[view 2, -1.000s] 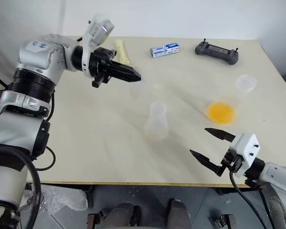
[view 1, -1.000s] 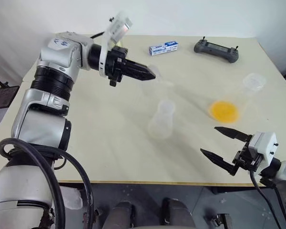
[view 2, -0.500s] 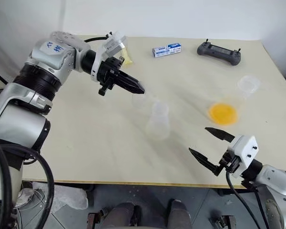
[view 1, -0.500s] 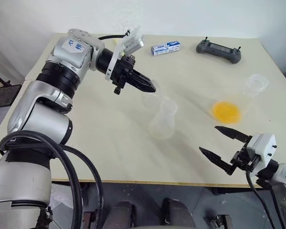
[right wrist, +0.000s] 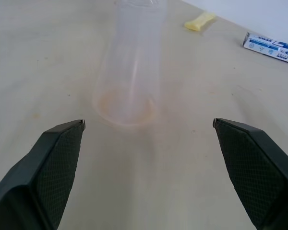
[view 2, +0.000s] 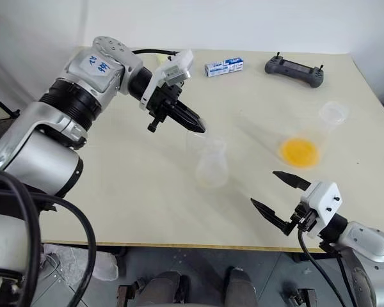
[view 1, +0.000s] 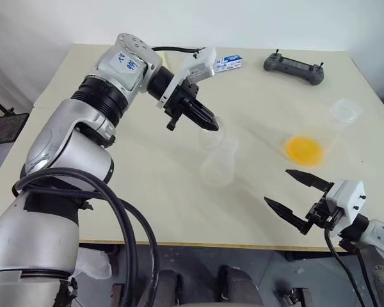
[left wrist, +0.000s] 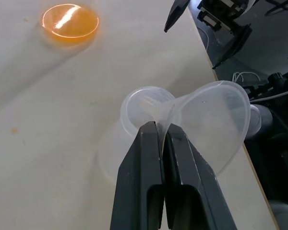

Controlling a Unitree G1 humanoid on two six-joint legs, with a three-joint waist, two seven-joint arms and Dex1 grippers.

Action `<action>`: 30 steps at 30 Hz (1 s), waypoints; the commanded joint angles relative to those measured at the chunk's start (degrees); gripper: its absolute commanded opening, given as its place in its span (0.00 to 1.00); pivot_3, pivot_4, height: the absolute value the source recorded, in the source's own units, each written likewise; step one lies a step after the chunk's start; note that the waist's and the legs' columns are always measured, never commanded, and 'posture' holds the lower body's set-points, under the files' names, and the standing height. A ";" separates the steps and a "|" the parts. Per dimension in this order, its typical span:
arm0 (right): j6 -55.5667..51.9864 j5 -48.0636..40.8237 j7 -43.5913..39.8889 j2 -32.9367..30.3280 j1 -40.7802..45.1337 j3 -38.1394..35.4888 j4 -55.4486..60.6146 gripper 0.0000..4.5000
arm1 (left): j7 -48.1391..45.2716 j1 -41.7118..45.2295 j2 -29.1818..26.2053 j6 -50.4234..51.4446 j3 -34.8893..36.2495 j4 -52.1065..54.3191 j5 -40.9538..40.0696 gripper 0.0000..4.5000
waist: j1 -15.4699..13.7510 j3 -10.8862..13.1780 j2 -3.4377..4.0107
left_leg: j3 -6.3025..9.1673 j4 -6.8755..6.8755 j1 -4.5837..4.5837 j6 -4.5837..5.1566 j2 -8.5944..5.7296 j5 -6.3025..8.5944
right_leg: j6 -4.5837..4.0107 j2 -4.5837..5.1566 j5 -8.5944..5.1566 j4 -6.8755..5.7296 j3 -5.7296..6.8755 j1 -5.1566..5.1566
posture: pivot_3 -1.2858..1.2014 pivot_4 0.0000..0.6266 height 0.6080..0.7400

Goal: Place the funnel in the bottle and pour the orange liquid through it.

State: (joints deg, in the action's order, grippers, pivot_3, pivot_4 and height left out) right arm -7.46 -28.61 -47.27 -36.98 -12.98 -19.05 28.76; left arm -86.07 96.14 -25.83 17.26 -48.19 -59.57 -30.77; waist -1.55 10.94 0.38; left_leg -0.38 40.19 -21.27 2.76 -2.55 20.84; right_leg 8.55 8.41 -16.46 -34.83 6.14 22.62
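Note:
My left gripper (view 1: pixel 208 123) is shut on the funnel (left wrist: pixel 216 120), pinching it near its stem. The faint, clear funnel (view 1: pixel 214 132) hangs tilted just above the open neck of the bottle (view 1: pixel 219 163). That clear conical flask stands mid-table, and its round mouth (left wrist: pixel 144 103) lies right beside the funnel's stem. The orange liquid (view 1: pixel 303 149) glows in the base of a larger clear flask (view 1: pixel 343 111) to the right. My right gripper (view 1: pixel 278 187) hovers open and empty near the table's front edge, pointing at the bottle (right wrist: pixel 129 86).
A dark remote controller (view 1: pixel 291 67) and a small blue-and-white box (view 1: pixel 228 62) lie at the table's far side. A yellow scrap (right wrist: pixel 199 21) lies far left. The table's front edge (view 1: pixel 198 242) runs just under my right gripper.
My left gripper has carried the funnel right and down, from left of the bottle to just over its neck, rolling the wrist. The right gripper has stayed put.

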 commanded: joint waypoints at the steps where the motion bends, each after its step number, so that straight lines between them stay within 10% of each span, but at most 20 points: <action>1: 1.26 -0.41 0.50 0.51 -0.73 -1.07 2.41 1.00 | -6.43 3.16 0.85 -2.38 -1.24 -1.19 1.00 0.01 | 0.00 0.00 0.00 | 0.00 0.00 0.00 0.00 0.00 0.00 | 0.00 0.00 0.00 0.00 0.00 0.00 | 0.52 0.24 1.00; 9: 1.58 0.04 1.45 1.22 -2.48 -1.52 3.79 1.00 | -6.43 4.83 3.50 -5.09 -1.24 -4.89 3.06 0.15 | -0.09 0.00 -0.01 | -0.02 0.01 0.00 0.04 -0.01 0.00 | 0.00 0.00 0.00 0.01 -0.01 -0.01 | 0.52 0.24 1.00; 22: 2.87 0.03 1.05 1.09 -3.80 -1.93 3.67 1.00 | -6.43 6.57 5.29 -3.73 4.51 -5.50 2.42 0.99 | -0.02 0.01 -0.02 | -0.03 0.00 0.00 0.05 0.00 0.00 | 0.00 0.00 0.00 0.02 -0.01 0.00 | 0.52 0.24 1.00; 30: 2.41 -0.33 1.85 0.90 -3.61 -3.81 4.06 1.00 | -6.43 4.71 2.20 -4.73 10.05 -5.32 2.50 0.99 | 0.05 0.01 -0.02 | -0.04 0.01 0.00 0.05 0.00 0.00 | 0.00 0.00 0.00 0.01 -0.01 0.00 | 0.52 0.24 1.00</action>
State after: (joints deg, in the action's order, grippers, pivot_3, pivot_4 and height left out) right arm -6.03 -28.17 -45.93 -35.76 -16.26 -20.40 30.98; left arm -86.07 100.34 -21.80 13.05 -41.02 -65.61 -27.36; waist -1.50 10.95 0.36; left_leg -0.42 40.19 -21.26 2.81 -2.55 20.85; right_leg 8.55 8.41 -16.46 -34.82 6.13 22.64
